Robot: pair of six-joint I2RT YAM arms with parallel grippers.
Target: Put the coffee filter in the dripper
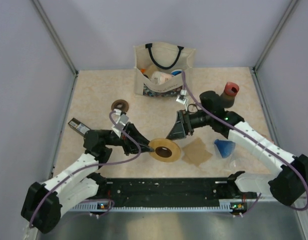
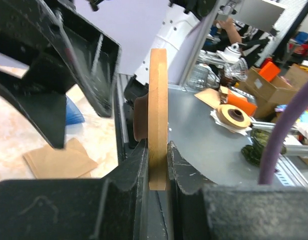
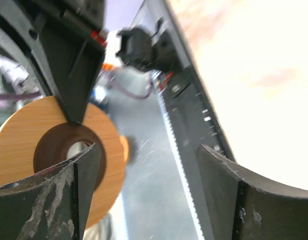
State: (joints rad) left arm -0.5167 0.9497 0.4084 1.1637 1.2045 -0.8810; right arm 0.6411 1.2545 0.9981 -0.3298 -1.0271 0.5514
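Note:
The coffee filter is a flat light-brown paper wedge lying on the table; it also shows in the left wrist view. The blue dripper cone lies on its side just right of the filter, and its edge shows in the left wrist view. My left gripper is shut on the rim of a tan flat ring with a dark centre, seen edge-on between its jaws. My right gripper is open and empty, just above and beside that ring.
A cloth bag with items stands at the back centre. A dark grinder with a red top stands at the back right. A small brown ring and a black flat object lie at the left. A clear glass cup sits near the front right.

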